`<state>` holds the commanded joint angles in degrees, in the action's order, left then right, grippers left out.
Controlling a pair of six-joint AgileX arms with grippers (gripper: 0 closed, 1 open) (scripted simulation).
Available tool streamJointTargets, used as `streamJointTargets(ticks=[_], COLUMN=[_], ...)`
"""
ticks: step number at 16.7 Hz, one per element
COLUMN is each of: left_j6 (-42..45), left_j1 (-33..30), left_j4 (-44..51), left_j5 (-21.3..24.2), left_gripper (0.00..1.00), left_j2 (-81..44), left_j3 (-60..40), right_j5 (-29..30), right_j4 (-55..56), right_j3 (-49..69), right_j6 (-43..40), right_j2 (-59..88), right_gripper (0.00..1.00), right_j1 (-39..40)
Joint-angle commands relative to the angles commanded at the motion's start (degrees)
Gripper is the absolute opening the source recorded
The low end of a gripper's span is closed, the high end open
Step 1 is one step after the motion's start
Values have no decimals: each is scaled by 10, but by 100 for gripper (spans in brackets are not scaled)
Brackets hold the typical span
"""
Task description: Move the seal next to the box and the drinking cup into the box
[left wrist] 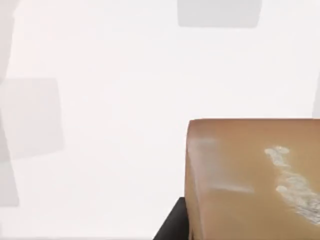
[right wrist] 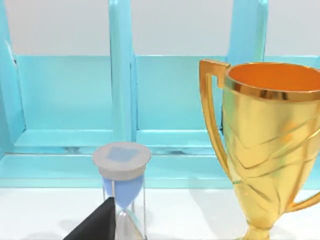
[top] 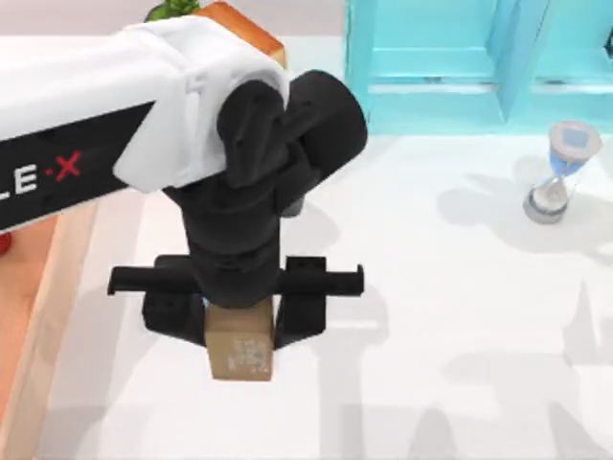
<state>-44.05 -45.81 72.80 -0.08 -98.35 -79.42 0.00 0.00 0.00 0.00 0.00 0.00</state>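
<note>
The white worktop (top: pixel 460 316) takes up most of the top view, with the turquoise cabinet (top: pixel 450 57) along the upper right of the frame and the box (top: pixel 53 287) showing as a wooden plank wall down the left edge. The left arm reaches in from the upper left, and the left hand (top: pixel 241 321) sits low in the middle of the frame, its two black fingers pressed against opposite sides of the seal (top: pixel 239 355), pinching it.

The seal is just right of the box wall, apart from it. It looks like a stiff wooden block, light, with flat sides and rounded corners: probably easy to hold across two flat faces, as now, though the smooth finish could slip under a weak squeeze. The left wrist view shows its pale carved marks (left wrist: pixel 295 185) on one face.

Smaller things stand at the right: an hourglass (top: pixel 560 172) near the cabinet and, in the right wrist view, a gold trophy (right wrist: pixel 270 145). Whether the right hand is spread or pressed together, I cannot tell.
</note>
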Motion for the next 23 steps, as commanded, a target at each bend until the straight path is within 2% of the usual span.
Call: streamJointTargets(ticks=[5, 7, 14, 23], left_j6=[111, 140, 148, 150], left_j1=[117, 145, 150, 154], left_j4=[11, 15, 9, -123], left_j5=[0, 0, 0, 0], left_gripper=[0, 0, 0, 0], left_j2=[148, 178, 182, 166], left_j3=[115, 143, 154, 270], right_j5=[0, 0, 0, 0], right_j4=[0, 0, 0, 0], right_j3=[0, 0, 0, 0], right_j6=[0, 0, 0, 0], right_j2=[0, 0, 0, 0], right_gripper=[100, 100, 100, 100], right_j1=[0, 0, 0, 0])
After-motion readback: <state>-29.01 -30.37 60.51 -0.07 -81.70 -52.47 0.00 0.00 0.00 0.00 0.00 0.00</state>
